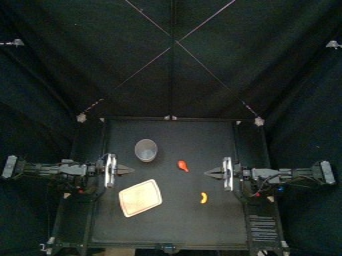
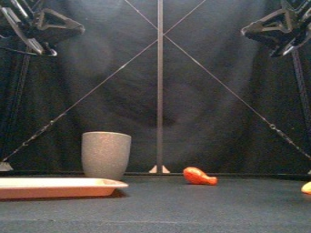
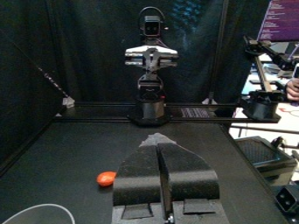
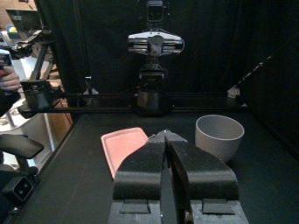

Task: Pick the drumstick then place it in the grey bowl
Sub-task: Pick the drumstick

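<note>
While my left gripper (image 3: 162, 144) and right gripper (image 4: 165, 138) hang with jaws pressed together, I count one speckled grey cup (image 1: 144, 150), one smooth red-orange drumstick (image 1: 182, 165). One flat pink tray (image 1: 140, 198), one small orange toy (image 1: 203, 198).

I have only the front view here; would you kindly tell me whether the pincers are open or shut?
Observer: Both are shut; each wrist view shows it, left pincer and right pincer alike.
Operator: Thanks. How does the drumstick lie relative to the cup in depth?
Observer: From above, the drumstick sits slightly nearer the front than the grey cup, to its right, not touching.
Operator: And the orange thing at my right edge?
Observer: A small orange toy, nearer the front than the drumstick, right of the pink tray.
</note>
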